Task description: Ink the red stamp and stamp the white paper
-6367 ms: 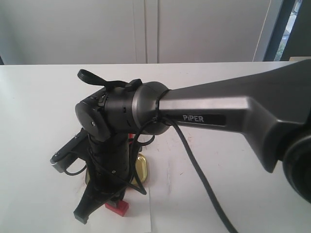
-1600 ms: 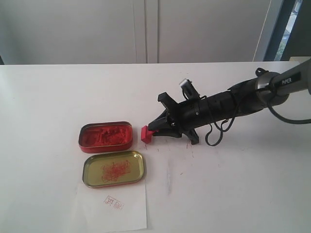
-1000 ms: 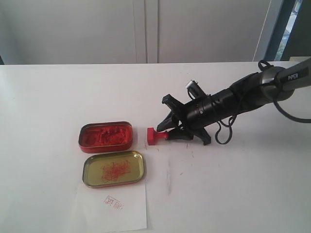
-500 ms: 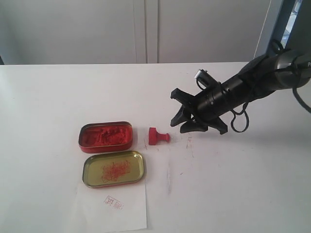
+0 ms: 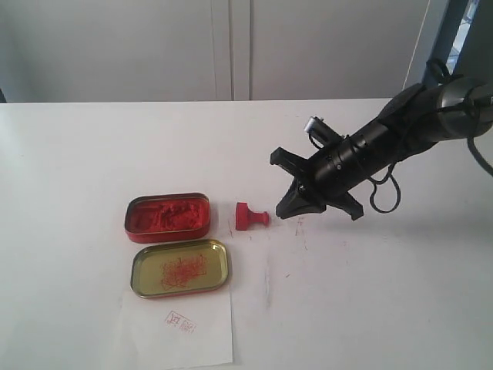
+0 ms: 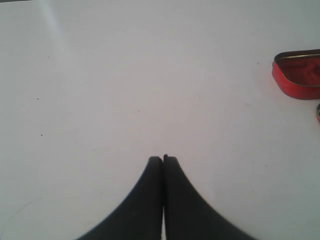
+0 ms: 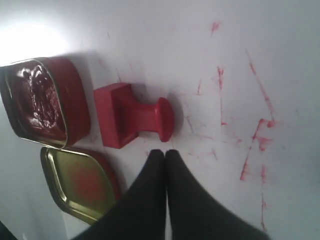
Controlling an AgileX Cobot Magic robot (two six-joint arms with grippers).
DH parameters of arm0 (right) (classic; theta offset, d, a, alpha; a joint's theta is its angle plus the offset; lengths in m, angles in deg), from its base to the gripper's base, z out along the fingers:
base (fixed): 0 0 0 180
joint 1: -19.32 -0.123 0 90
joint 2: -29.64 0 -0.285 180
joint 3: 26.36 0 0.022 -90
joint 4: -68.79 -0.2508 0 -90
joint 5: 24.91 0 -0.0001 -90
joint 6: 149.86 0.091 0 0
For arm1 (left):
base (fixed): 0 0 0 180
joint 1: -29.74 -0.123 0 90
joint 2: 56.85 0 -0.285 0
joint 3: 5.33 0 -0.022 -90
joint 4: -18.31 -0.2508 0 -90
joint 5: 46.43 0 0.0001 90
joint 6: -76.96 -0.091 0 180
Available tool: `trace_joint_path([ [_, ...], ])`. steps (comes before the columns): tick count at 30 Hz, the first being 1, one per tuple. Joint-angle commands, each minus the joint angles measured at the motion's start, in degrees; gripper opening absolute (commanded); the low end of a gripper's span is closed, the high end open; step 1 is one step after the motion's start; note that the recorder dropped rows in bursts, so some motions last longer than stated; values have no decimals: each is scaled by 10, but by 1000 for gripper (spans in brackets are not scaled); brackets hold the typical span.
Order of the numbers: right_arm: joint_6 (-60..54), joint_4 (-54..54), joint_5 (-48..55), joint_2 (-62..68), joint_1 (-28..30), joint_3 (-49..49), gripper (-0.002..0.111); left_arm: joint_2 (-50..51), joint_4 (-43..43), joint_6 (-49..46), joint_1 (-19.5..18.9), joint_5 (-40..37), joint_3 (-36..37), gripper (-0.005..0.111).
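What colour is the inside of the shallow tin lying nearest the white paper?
The tin is golden inside, with red smears; the exterior view shows it best.

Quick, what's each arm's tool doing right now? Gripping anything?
Left tool: closed, holding nothing.
Right tool: closed, holding nothing; red stamp lies free.

White tabletop, pale panelled wall behind — dark window frame at right, daylight beyond.

The red stamp looks like smooth, faintly glossy plastic. The ink tin is red-painted metal holding lumpy, wet-looking paste, and its lid is shiny gold-toned metal inside. The white paper is thin and matt, the tabletop smooth, and the right hand matt black.
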Motion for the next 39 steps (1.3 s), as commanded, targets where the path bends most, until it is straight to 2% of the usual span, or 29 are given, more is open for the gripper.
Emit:
trace_joint_path([
  [1,16,37,11,-12,6,-3,0,-3,4,4,-2,2,2,0],
  [9,109,195,12,-55,6,-3,0,-3,4,4,-2,2,2,0],
  [24,294,436,85,-88,6,-3,0,-3,4,4,-2,2,2,0],
  [33,312,487,110,-117,11,-21,0,-3,4,4,-2,2,2,0],
  [39,305,487,108,-176,78,-88,0,-3,4,4,-2,2,2,0],
])
